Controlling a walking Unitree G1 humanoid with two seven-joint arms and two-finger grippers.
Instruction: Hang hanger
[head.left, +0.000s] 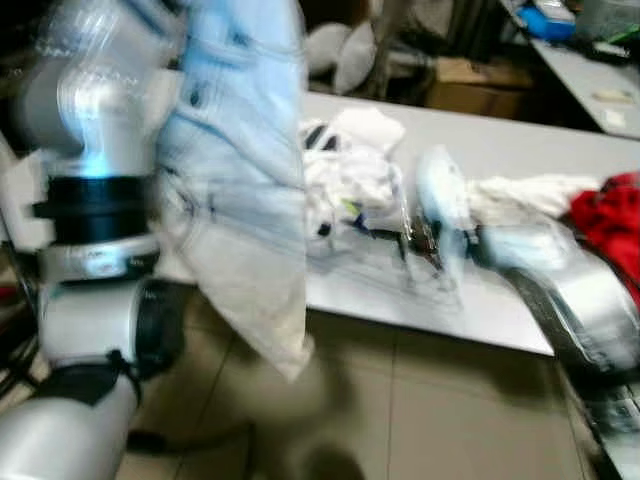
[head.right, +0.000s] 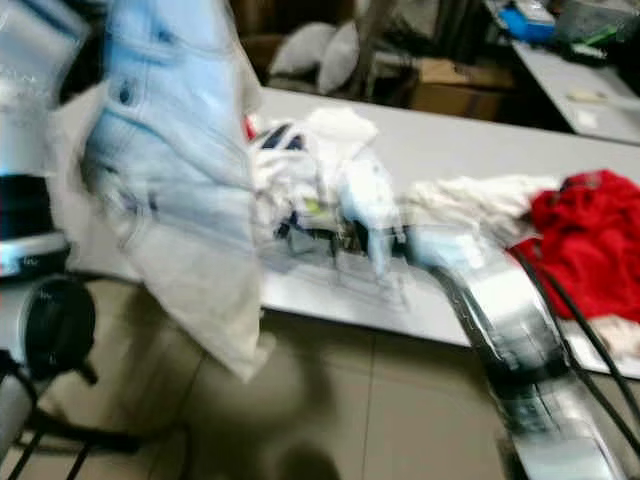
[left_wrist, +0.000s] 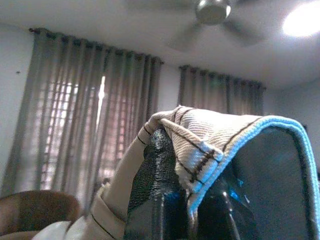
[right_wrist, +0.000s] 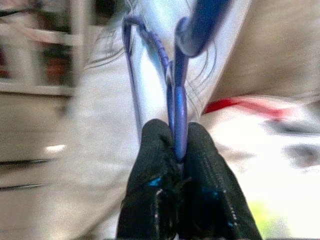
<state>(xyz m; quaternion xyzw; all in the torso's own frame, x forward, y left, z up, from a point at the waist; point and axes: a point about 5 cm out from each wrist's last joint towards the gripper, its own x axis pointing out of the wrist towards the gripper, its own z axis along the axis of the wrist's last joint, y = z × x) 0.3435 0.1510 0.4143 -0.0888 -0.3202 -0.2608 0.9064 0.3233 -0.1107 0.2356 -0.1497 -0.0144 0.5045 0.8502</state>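
My right tool (right_wrist: 176, 150) gripped the blue hanger (right_wrist: 181, 65); my left tool (left_wrist: 192, 200) pinched the denim garment (head.left: 240, 180), upper left. Next, I judged, feed hanger into garment.

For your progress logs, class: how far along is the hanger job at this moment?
Done: the right pincer is shut on the blue hanger, and the left pincer grips the pale denim garment, lifted beside the table. In hand: bringing the two together, amid motion blur. Left: the garment is not yet on the hanger, and nothing is hung.
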